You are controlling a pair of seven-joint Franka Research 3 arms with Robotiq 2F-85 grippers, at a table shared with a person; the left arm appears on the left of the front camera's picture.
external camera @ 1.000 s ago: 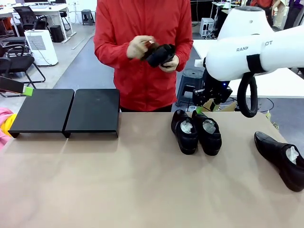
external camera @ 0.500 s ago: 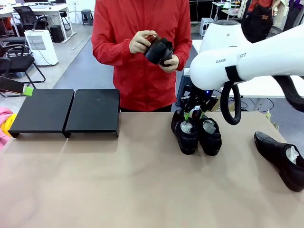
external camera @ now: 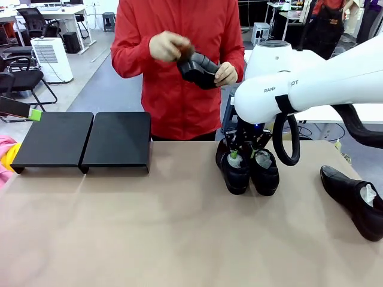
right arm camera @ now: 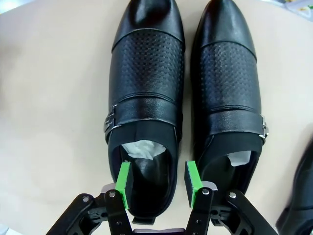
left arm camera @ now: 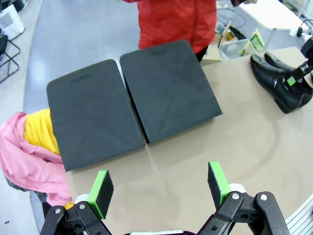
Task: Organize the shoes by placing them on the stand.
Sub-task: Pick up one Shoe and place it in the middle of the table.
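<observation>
At the left, the stand [external camera: 81,140] sits on the table [external camera: 149,239] with both panels bare. The left gripper [left arm camera: 159,185] hangs above the table just short of the stand, its jaws spread wide with nothing between them. In the middle, at the far side, the person lifts a raised shoe [external camera: 200,67] in both hands at chest level. Right of centre, a pair of shoes [external camera: 250,170] stands side by side, with a narrow gap between them, well apart from the stand. The right gripper [right arm camera: 158,182] is at their heels, jaws part-spread and not clamped. 1 of its pads [right arm camera: 124,182] sits inside the opening of the targeted shoe [right arm camera: 146,73], the other by the gap between the 2. Farthest right lies a lone shoe [external camera: 353,202].

The step in hand looks like the 1st pickup. Next the jaws would need to close on that heel wall, lift clear of its neighbour and carry leftward to the stand.
</observation>
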